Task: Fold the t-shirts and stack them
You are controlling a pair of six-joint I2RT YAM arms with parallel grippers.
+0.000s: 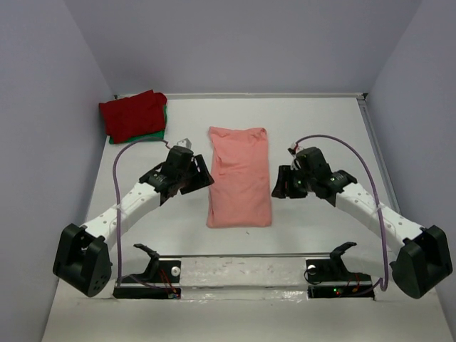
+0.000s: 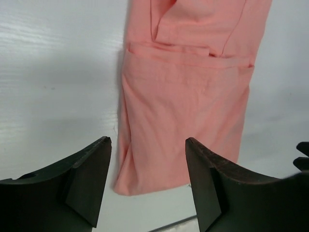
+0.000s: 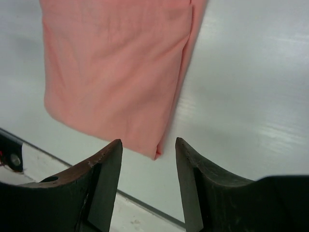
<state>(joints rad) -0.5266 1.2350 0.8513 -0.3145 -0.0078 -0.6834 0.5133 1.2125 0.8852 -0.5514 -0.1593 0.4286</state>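
Note:
The salmon-pink t-shirt [image 1: 239, 177] lies flat in the middle of the table, folded into a long narrow strip running front to back. In the left wrist view the same pink shirt [image 2: 186, 96] shows a hem line across it. My left gripper [image 1: 201, 175] stands open just off its left edge, holding nothing. My right gripper [image 1: 278, 183] stands open just off the right edge, also holding nothing. The right wrist view has the shirt's near right corner [image 3: 155, 153] between and beyond my fingers. The dark red t-shirt [image 1: 133, 114] lies folded on top of the green t-shirt [image 1: 162, 125] at the back left.
Grey walls close the table [image 1: 313, 121] at the back and both sides. A metal bar with the two arm mounts [image 1: 246, 256] runs along the near edge. Purple cables [image 1: 356, 153] loop over each arm.

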